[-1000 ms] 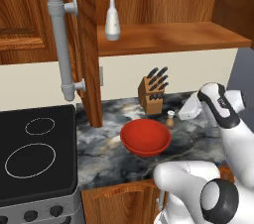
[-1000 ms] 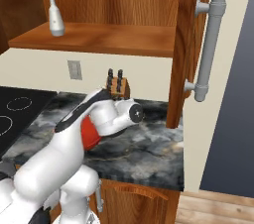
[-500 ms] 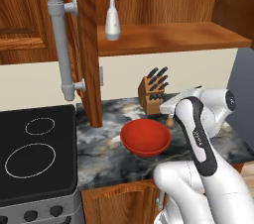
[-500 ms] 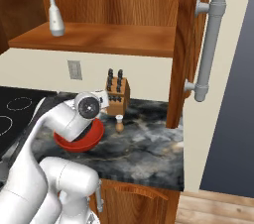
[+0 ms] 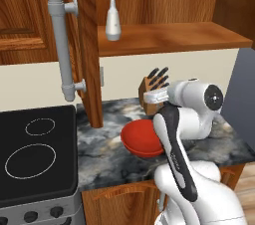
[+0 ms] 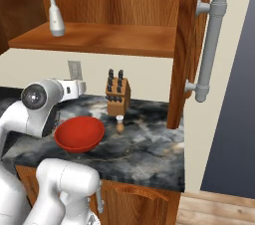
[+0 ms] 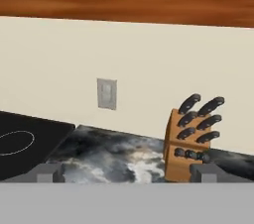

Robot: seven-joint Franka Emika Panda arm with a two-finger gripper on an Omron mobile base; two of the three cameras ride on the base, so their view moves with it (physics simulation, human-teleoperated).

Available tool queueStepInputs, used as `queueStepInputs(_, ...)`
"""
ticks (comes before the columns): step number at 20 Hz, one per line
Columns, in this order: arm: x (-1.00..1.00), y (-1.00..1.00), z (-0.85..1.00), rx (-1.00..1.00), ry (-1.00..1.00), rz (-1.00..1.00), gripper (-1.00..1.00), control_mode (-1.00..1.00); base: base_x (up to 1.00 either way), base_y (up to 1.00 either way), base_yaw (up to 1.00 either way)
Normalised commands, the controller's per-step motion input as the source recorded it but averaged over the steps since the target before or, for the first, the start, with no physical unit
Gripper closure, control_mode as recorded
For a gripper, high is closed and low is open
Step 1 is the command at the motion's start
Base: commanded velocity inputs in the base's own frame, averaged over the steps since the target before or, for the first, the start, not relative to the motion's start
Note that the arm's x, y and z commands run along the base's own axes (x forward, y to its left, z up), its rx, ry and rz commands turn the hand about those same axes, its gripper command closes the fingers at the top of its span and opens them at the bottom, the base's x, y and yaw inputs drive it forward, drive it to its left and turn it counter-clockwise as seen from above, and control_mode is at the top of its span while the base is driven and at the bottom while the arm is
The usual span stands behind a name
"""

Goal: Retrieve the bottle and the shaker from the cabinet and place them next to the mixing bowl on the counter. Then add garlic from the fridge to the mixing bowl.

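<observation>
While swinging up and left from half a second back, now level above the red mixing bowl (image 5: pixel 142 139), gripper (image 7: pixel 126 172) spread wide and holding nothing, aimed at the far wall and knife block (image 7: pixel 191 141). Shaker (image 6: pixel 119 124) standing on the counter (image 6: pixel 144 154) right of the bowl, unmoved. Bottle (image 5: pixel 113 20) up on the cabinet shelf (image 5: pixel 169 37), untouched.

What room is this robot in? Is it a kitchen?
Yes, it looks like a kitchen, a computer-drawn one. There's a black stove with ring burners, a knife block on the marble counter, a red mixing bowl, and wooden cabinets with a bottle on the shelf.
</observation>
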Motion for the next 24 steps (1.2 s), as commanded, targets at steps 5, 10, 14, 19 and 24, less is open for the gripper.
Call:
queueStepInputs(5, -0.19, 0.31, 0.96, 0.0, 0.15, -0.17, -1.0, -1.0, 0.0, 0.0, 0.0)
queueStepInputs(10, -0.13, 0.32, 0.71, 0.0, 0.15, -0.13, -1.0, -1.0, 0.0, 0.0, 0.0)
queueStepInputs(14, 0.0, 0.0, 0.01, 0.11, -0.05, 0.0, -1.0, -1.0, 0.0, 0.0, 0.0)
queueStepInputs(19, 0.0, 0.0, 0.3, 0.2, -0.17, 0.03, -1.0, -1.0, 0.0, 0.0, 0.0)
queueStepInputs(24, 0.0, 0.06, 0.45, 0.19, -0.2, 0.02, -1.0, -1.0, 0.0, 0.0, 0.0)
